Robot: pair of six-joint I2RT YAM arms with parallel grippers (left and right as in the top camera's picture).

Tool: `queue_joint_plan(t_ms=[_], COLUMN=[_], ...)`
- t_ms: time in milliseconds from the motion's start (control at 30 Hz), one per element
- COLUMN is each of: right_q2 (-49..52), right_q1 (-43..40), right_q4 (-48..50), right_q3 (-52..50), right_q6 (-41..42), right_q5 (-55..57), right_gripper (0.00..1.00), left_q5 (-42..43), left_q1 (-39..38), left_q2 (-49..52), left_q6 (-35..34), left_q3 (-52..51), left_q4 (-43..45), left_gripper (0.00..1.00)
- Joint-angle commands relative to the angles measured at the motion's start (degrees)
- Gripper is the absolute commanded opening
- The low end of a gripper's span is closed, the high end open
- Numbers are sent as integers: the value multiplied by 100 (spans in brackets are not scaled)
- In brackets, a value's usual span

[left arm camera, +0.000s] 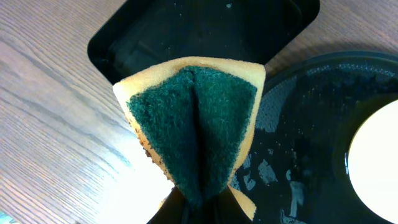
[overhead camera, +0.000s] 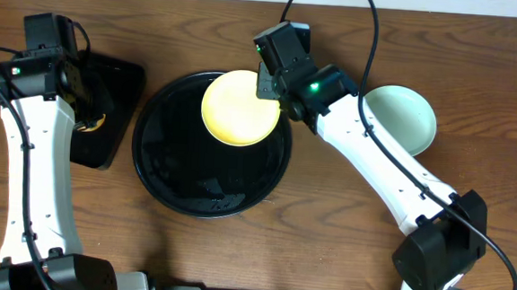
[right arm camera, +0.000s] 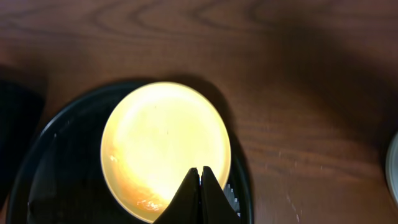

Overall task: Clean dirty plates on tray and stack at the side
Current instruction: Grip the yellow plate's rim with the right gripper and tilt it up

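The round black tray [overhead camera: 162,171] sat at the centre of the table [overhead camera: 324,248]. The yellow plate [overhead camera: 240,108] lay over the tray's upper right part, reaching its rim. A brown smear showed on the plate near the fingers in the right wrist view. The right gripper [right arm camera: 200,186] had its fingers pressed together at the plate's right edge. Whether they pinched the rim could not be determined. A mint-green bowl [overhead camera: 404,118] rested on the table right of the tray, apart from it. The left gripper [left arm camera: 199,208] was clamped on a folded sponge [left arm camera: 196,124], green face outward, just left of the tray's rim. A rectangular black tray [overhead camera: 118,82] lay left of the round tray.
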Motion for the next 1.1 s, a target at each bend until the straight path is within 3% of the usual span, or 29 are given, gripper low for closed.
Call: queue_joint_plan(t_ms=[0,33,133,233,267,333,367,467,600,733,833,933,1067], right_q2=[31,31,72,227,321,487,592,901,1217,1294,1294,1294,1305], right_q1=[55,55,55,52,50,50,52,70,149,247,313,334,330], right_q4=[-192,-280,-551,-916,-1025,-1084,-1080,-1064,-957,-568,-195,24,83], right_q3=[-4,-7,-37,-125,-188,-326,-409,-573,-601,-603,-603,-603,-603], right_q6=[450,592,848,1180,1270,1285,1283,1283,1285,1113,1062,1067,1244], right_q5=[90,17,-181,-192,-238,-426,-549,-885,-1167,-1180,-1226,-1244,-1241], right_gripper=[1,2,21,32,40,71,77,81,99,89,92,88,94], left_q5=[-24,-24,-2,-2,-2,-2,0,111,120,120,120,120,120], left_q1=[20,20,20,20,20,20,20,20,20,20,20,20,20], left_q2=[-63,-63,-63,-63,-63,-63,-63,-63,-63,-63,-63,-63,-63], left_q6=[-46,-46,-46,-46,-46,-46,-46,-44,-42,-44,-44,-42,-42], left_q3=[-2,-2,-2,-2,-2,-2,-2,-2,-2,-2,-2,-2,-2], left_q4=[-15,-17,-17,-20,-20,-20,-20,-31,-31,-15,-15,-15,-15], left_gripper=[8,8,9,11,12,11,12,12,12,12,11,12,12])
